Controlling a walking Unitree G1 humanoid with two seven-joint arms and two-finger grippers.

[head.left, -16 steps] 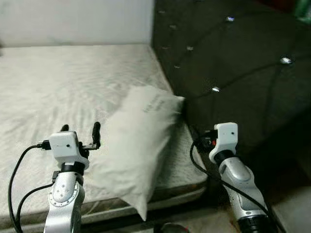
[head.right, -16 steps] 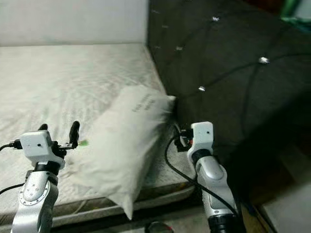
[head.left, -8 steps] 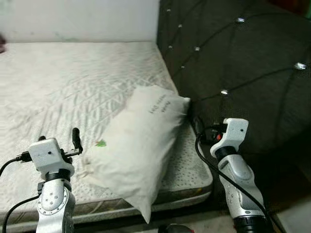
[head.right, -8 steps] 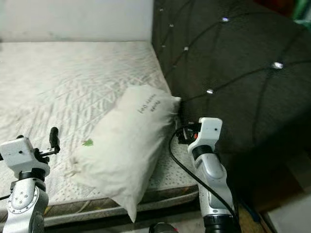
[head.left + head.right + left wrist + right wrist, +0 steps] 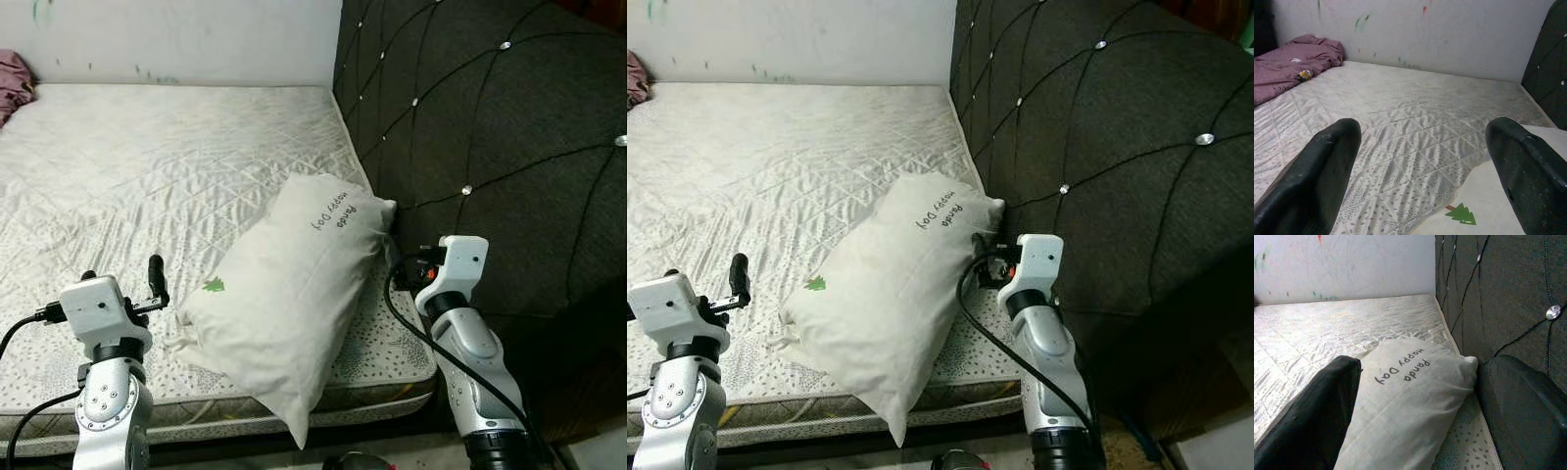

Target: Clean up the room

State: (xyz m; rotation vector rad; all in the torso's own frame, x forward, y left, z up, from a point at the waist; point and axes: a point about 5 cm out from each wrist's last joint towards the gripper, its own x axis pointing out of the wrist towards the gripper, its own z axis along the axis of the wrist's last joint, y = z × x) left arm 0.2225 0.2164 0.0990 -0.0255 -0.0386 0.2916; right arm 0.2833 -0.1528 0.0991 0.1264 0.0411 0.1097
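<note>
1. Left eye view: a bare quilted mattress (image 5: 147,166) is seen against a white wall (image 5: 176,39), with a dark tufted headboard (image 5: 490,147) along the robot's right.
2. A white pillow (image 5: 294,304) lies slanted on the mattress near the front edge; its far end touches the headboard and its near corner hangs over the mattress edge. "Happy Day Panda" is printed near the far end, and a small green tree mark (image 5: 214,285) sits near its left edge.
3. The left gripper (image 5: 122,277) is held above the mattress just beside the pillow's left edge; in the left wrist view its fingers (image 5: 1317,171) are spread wide, with nothing between them.
4. The right gripper (image 5: 1420,416) is held near the pillow's far end, by the headboard; in the right wrist view its fingers (image 5: 1312,416) are spread apart, empty, with the pillow seen between them.
5. A purple blanket (image 5: 1293,58) is bunched at the far left of the mattress, against the wall.
</note>
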